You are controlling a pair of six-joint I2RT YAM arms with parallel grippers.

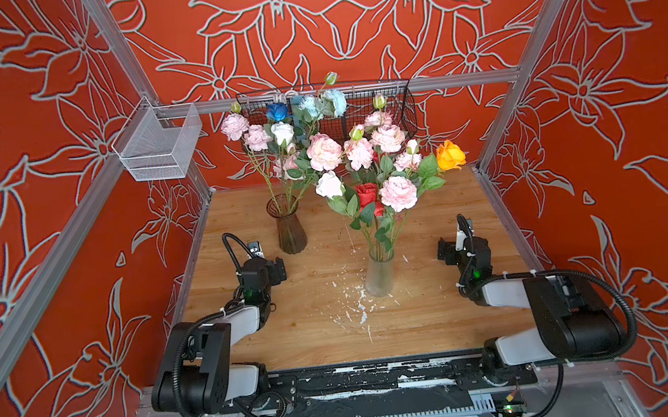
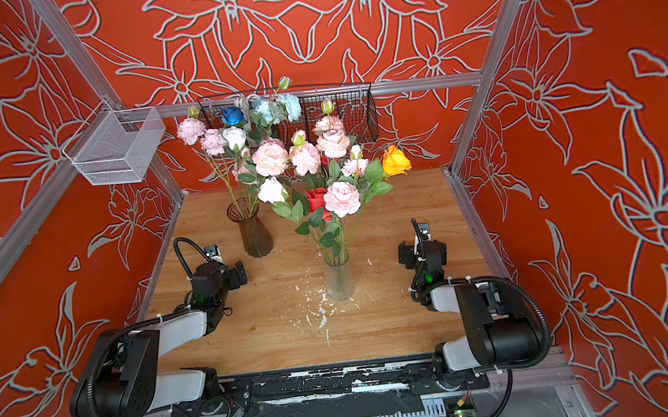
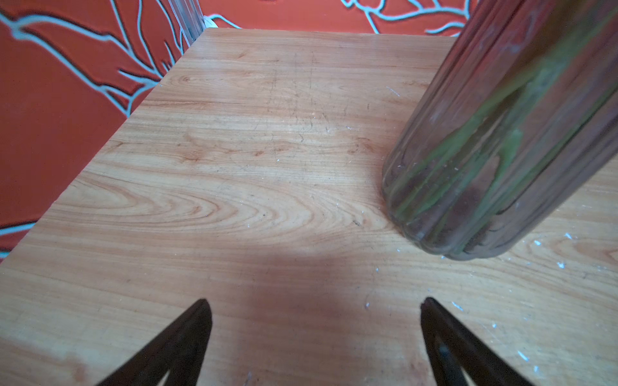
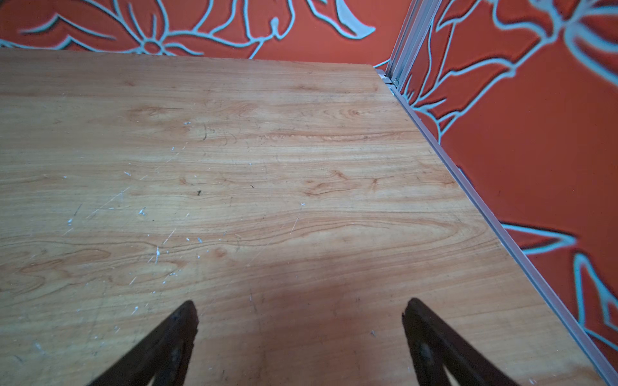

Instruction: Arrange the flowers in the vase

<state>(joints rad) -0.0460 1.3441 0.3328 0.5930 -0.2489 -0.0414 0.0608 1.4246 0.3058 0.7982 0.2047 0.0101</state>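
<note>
The flowers stand in two vases in both top views. A dark ribbed vase (image 1: pixel 289 228) (image 2: pixel 253 234) at the back left holds pink, white and blue flowers (image 1: pixel 283 133). A clear frosted vase (image 1: pixel 380 274) (image 2: pixel 340 280) at the table's middle holds pink, white, red and orange flowers (image 1: pixel 397 193) (image 2: pixel 342 198). My left gripper (image 1: pixel 267 267) (image 3: pixel 314 302) is open and empty, low over the wood just left of the dark vase (image 3: pixel 485 150), whose green stems show through the glass. My right gripper (image 1: pixel 459 249) (image 4: pixel 299 304) is open and empty over bare wood, right of the clear vase.
A black wire basket (image 1: pixel 398 107) hangs on the back rail behind the blooms. A white mesh basket (image 1: pixel 159 147) hangs on the left rail. White flecks (image 1: pixel 354 303) dot the wooden table (image 1: pixel 439 316). Aluminium posts and red walls close in three sides.
</note>
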